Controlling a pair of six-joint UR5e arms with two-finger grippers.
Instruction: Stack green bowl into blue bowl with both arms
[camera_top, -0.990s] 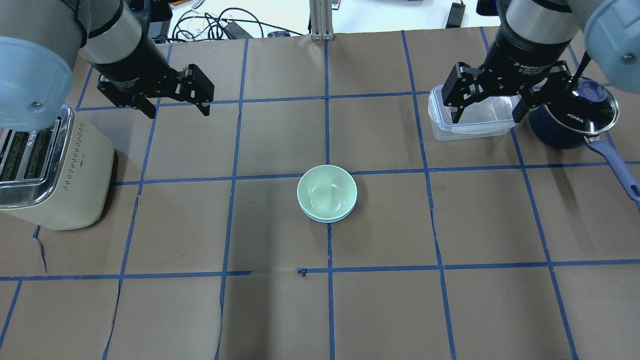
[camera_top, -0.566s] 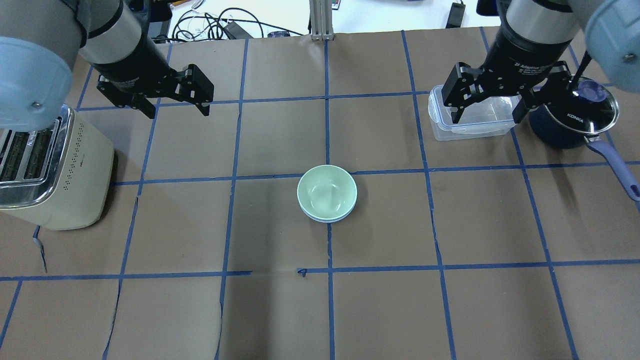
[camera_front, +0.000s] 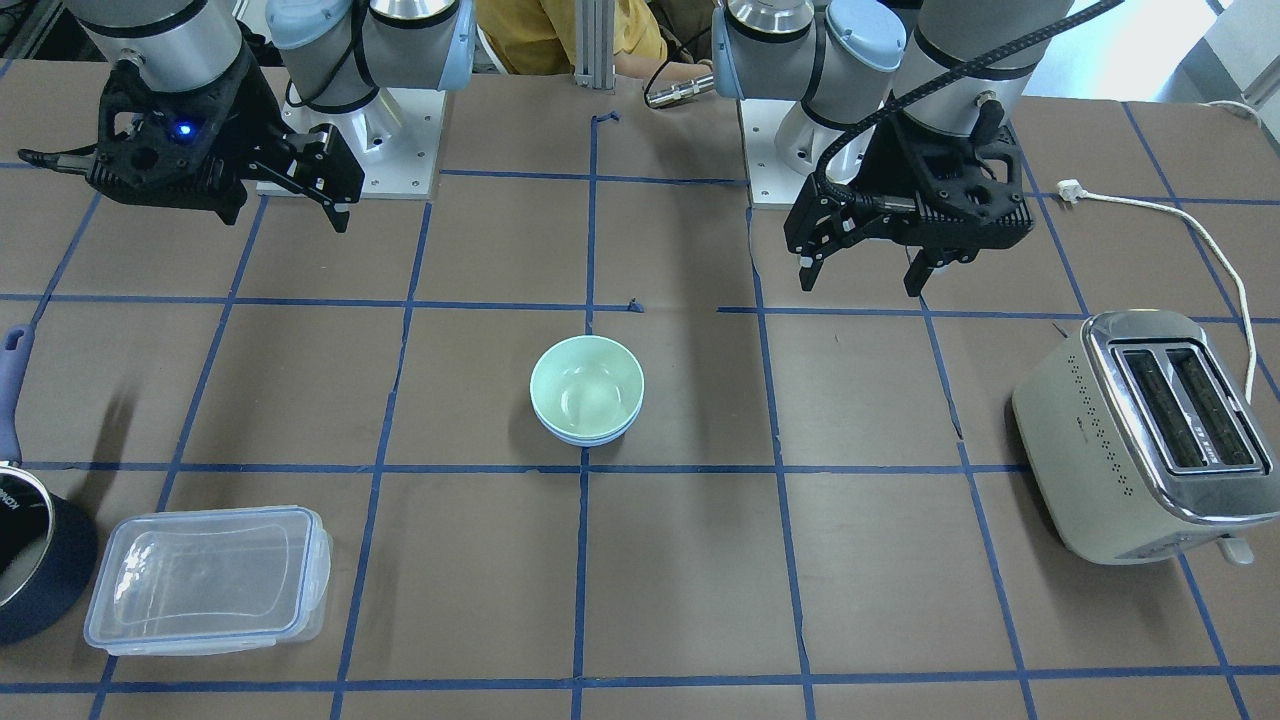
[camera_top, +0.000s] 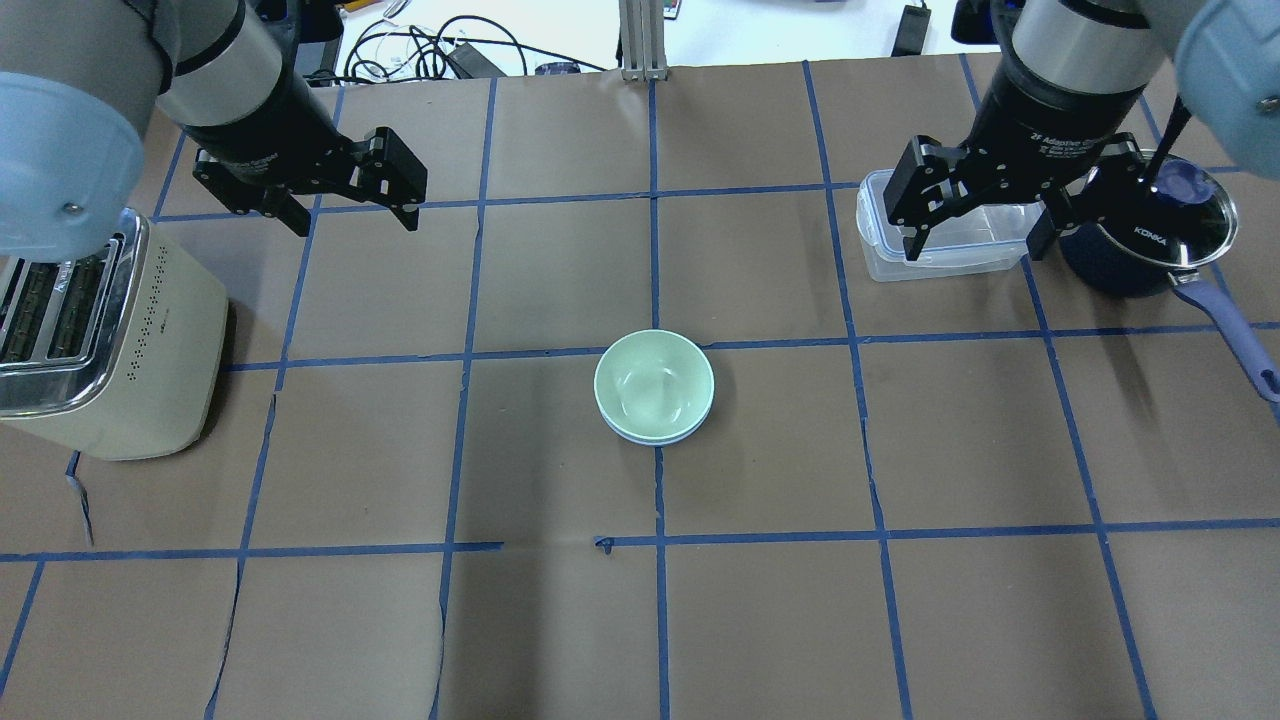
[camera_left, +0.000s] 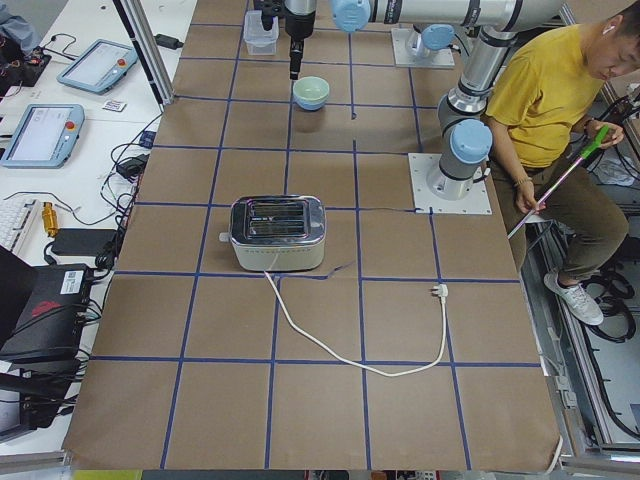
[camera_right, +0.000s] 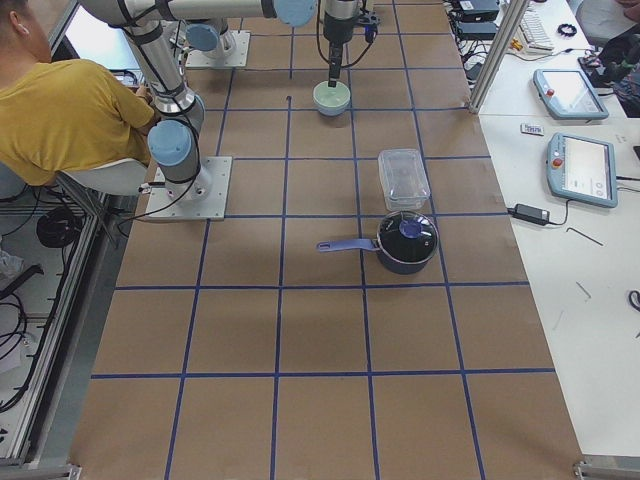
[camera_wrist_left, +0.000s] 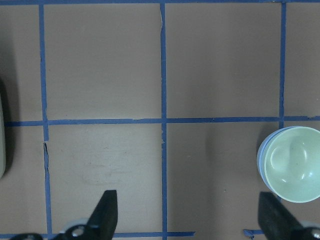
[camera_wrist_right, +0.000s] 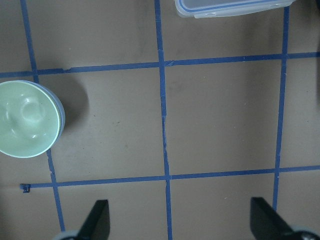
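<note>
The green bowl (camera_top: 654, 383) sits nested inside the blue bowl (camera_top: 641, 437) at the table's middle; only a thin blue rim shows beneath it. The stack also shows in the front view, green bowl (camera_front: 587, 385) in blue bowl (camera_front: 585, 440). My left gripper (camera_top: 355, 222) is open and empty, raised well to the far left of the stack. My right gripper (camera_top: 973, 250) is open and empty, raised at the right, nearer the robot bases than the clear container. The left wrist view holds the green bowl (camera_wrist_left: 294, 165) at its right edge. The right wrist view holds it (camera_wrist_right: 27, 120) at its left edge.
A cream toaster (camera_top: 110, 330) stands at the left edge, its cord (camera_front: 1200, 225) trailing behind. A clear rectangular container (camera_top: 880, 255) and a dark blue lidded pot (camera_top: 1150, 235) with a long handle stand at the far right. A person in yellow (camera_left: 545, 85) sits beside the robot bases.
The right gripper has shifted very slightly. The bowls and the left gripper have not moved.
</note>
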